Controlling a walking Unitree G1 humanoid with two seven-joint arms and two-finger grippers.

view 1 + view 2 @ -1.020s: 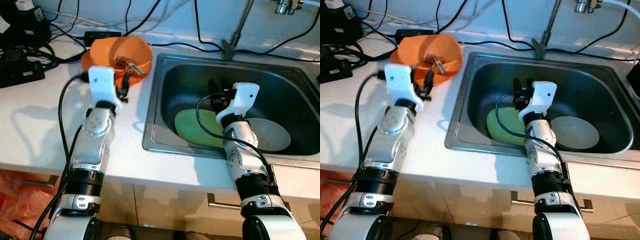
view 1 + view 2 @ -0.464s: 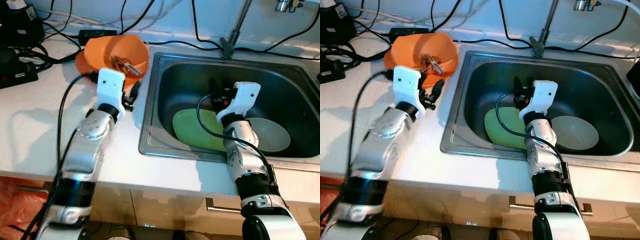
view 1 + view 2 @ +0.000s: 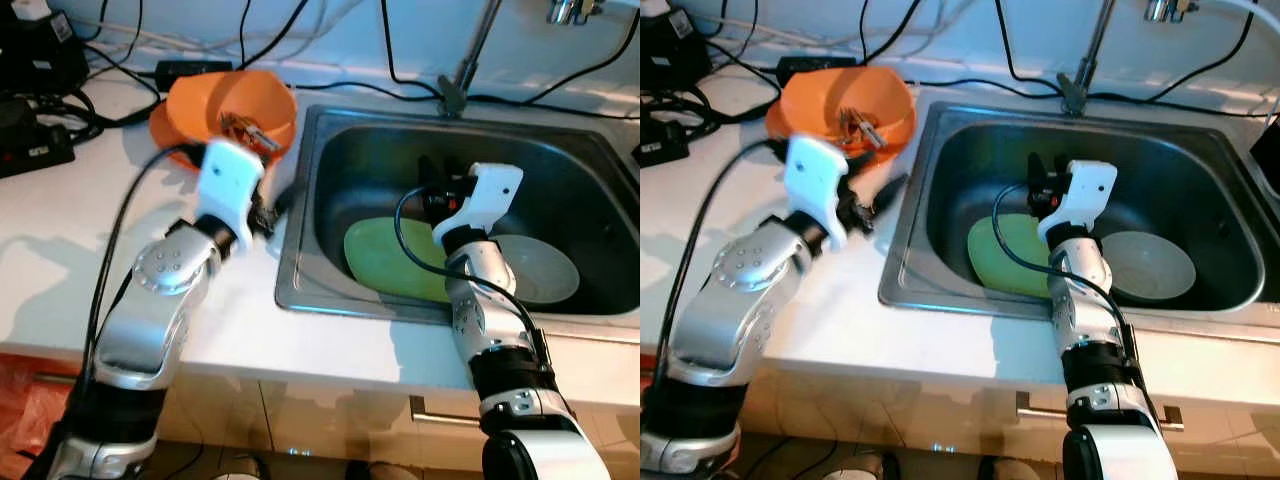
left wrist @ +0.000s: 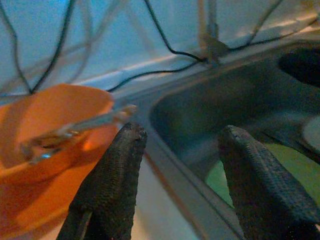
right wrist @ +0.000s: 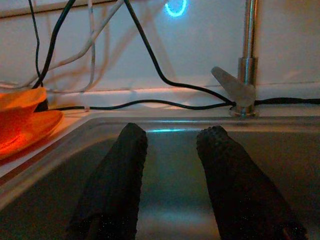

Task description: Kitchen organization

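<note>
An orange bowl stands on the white counter left of the sink, with metal cutlery lying in it. In the steel sink a green plate lies at the left and a pale grey bowl at the right. My left gripper hovers open and empty over the counter, between the orange bowl and the sink's left rim. In the left wrist view its fingers frame the sink's left rim. Over the plate, inside the sink, my right gripper is open with nothing in it.
The faucet rises behind the sink, its lever pointing up and to the left. Black cables run along the back wall, and black power adapters crowd the counter's back left. Bare white counter lies at the front left.
My left arm has swung right, from just in front of the orange bowl to the sink's left rim. The right arm has stayed put. The camera has shifted slightly.
</note>
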